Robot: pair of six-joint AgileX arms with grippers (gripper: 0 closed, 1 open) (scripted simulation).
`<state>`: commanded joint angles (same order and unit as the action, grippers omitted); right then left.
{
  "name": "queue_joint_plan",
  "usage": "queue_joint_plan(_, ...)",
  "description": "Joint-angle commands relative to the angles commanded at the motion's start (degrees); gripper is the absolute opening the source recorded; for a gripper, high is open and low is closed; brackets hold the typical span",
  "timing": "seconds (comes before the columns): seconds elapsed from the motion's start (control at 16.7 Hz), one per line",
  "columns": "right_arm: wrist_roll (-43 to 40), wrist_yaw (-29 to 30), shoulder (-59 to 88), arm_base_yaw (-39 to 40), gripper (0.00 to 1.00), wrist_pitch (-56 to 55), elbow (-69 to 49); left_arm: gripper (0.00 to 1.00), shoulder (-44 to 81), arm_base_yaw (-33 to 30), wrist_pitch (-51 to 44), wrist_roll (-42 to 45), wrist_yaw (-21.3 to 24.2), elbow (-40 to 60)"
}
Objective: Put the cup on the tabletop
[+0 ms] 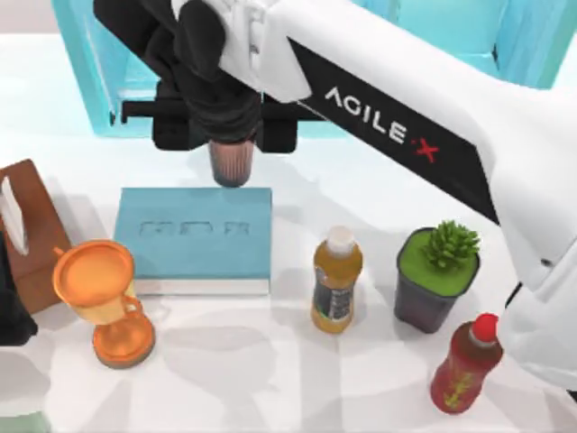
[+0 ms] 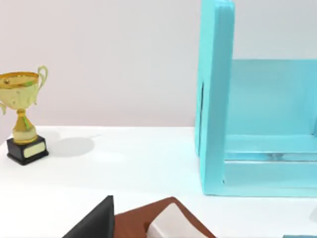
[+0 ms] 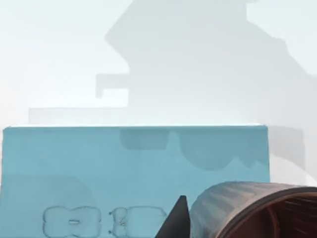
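Two bottles near the front: red one (image 1: 465,364) at right, yellow one (image 1: 336,280) further left, with plant pot (image 1: 436,276) between and slightly behind. Orange goblet (image 1: 102,299) at near left, just beside brown tissue box (image 1: 30,231) at the left edge. Teal book (image 1: 196,234) lying flat on the tabletop (image 1: 270,361) behind goblet, left of yellow bottle. Just beyond book's far edge, cup (image 1: 231,162) held upright by right gripper (image 1: 221,135), fingers clamped on its upper part, reddish-brown lower body showing below them. Whether resting on the tabletop or raised off it, cannot tell. In right wrist view, ribbed cup wall and rim (image 3: 257,210) close beside one dark finger (image 3: 176,223), book (image 3: 133,173) and white surface beyond. Turquoise shelf (image 1: 451,27) at far side, behind gripper. Left gripper (image 1: 11,307) parked at left edge by tissue box, fingers not readable. In left wrist view, gold trophy (image 2: 22,119) standing far off, well apart from shelf (image 2: 218,99).
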<state>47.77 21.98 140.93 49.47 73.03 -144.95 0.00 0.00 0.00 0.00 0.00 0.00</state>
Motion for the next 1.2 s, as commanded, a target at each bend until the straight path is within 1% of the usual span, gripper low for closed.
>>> queue_joint_plan(0.3,-2.96,-0.77,-13.61,-2.63,0.00,-9.27,25.99,1.00,0.00,0.00,0.00,0.00,0.00,0.00)
queue_joint_plan(0.42,-4.06,-1.05,-18.46,-3.48,0.00,-12.60,34.28,1.00,0.00,0.00,0.00,0.00,0.00,0.00)
queue_joint_plan(0.54,-4.94,-1.26,-22.34,-4.13,0.00,-15.27,40.19,1.00,0.00,0.00,0.00,0.00,0.00,0.00)
queue_joint_plan(0.72,-5.64,-1.42,-25.37,-4.58,0.00,-17.39,44.48,1.00,0.00,0.00,0.00,0.00,0.00,0.00)
queue_joint_plan(1.02,-5.59,-1.40,-25.21,-4.29,0.00,-17.55,44.70,1.00,0.00,0.00,0.00,0.00,0.00,0.00)
queue_joint_plan(1.2,-5.88,-1.50,-24.63,-5.09,0.00,-20.86,45.93,1.00,0.00,0.00,0.00,0.00,0.00,0.00)
